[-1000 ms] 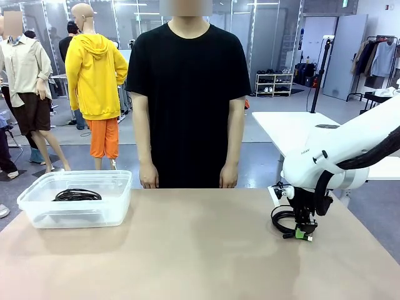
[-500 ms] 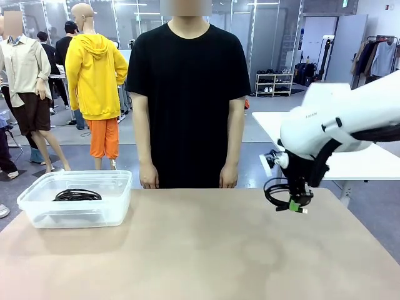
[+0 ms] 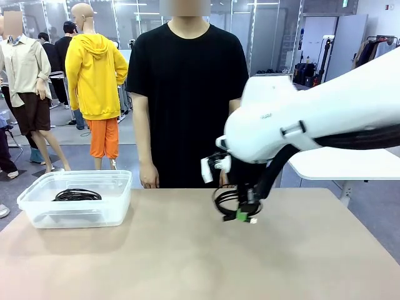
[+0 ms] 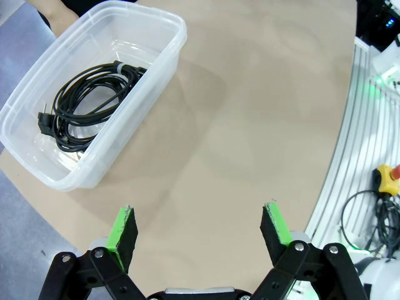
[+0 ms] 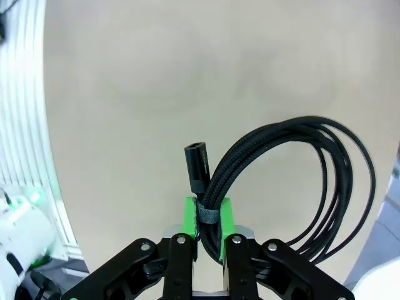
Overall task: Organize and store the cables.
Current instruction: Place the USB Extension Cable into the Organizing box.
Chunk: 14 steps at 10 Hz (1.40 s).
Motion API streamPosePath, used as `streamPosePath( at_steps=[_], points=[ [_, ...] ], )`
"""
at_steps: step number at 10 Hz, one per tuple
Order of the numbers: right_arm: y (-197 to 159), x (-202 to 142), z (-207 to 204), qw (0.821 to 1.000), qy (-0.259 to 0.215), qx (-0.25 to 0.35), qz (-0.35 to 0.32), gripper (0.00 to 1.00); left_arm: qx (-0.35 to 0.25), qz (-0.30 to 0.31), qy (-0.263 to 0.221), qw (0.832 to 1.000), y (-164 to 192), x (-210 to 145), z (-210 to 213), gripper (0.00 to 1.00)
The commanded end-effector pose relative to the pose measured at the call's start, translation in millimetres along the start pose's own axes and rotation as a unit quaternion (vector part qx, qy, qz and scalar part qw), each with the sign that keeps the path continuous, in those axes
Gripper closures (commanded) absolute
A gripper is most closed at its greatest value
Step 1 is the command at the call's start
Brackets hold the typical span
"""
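Presently, one coiled cable (image 3: 232,201) hangs clear of the table (image 3: 187,262), pinched in the right gripper (image 3: 245,215) just right of the table's middle, near the far edge. In the right wrist view the green pads (image 5: 190,215) are clamped on the coil (image 5: 294,181) at its grey tie band, with a small plug end (image 5: 197,167) standing up beside the pinch and the loops drooping to one side.

Compared with a second ago, this coil was lying on the table at the far right under the gripper. Half a second ago it was already lifted there. It has now been carried leftward, and the right arm (image 3: 312,115) crosses in front of the person (image 3: 187,94) standing at the far side.

A second coiled cable (image 3: 76,195) lies inside the clear plastic bin (image 3: 119,209) at the far left, unchanged in place. The left wrist view shows that bin (image 4: 165,44) with its cable (image 4: 87,109) below. The left gripper (image 4: 200,231) holds its fingers wide apart over bare tabletop, gripping nothing.
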State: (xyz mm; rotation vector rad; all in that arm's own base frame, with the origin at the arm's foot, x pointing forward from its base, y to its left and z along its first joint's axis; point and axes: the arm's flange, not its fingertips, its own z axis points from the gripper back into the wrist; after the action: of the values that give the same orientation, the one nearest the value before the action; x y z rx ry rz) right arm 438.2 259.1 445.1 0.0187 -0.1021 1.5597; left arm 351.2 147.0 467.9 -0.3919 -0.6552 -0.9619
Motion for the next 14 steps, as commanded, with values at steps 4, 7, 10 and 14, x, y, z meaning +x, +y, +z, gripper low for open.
streamPosePath(
  at_steps=[4,7,10,14],
  points=[
    [10,74,-79,0.999,-0.011,0.017,0.048,0.84,-0.005,0.008,-0.001,1.0,1,2,3,0.0],
    [13,92,-113,0.999,-0.02,0.026,0.027,0.84,-0.005,0.008,-0.001,1.0,1,2,3,0.0],
    [13,86,-112,0.999,-0.028,0.035,0.02,0.51,-0.005,0.008,-0.001,1.0,1,2,3,0.0],
    [25,53,-87,0.998,-0.061,0.026,-0.009,0.0,-0.018,-0.035,0.027,0.999,-8,26,-10,0.0]
  ],
)
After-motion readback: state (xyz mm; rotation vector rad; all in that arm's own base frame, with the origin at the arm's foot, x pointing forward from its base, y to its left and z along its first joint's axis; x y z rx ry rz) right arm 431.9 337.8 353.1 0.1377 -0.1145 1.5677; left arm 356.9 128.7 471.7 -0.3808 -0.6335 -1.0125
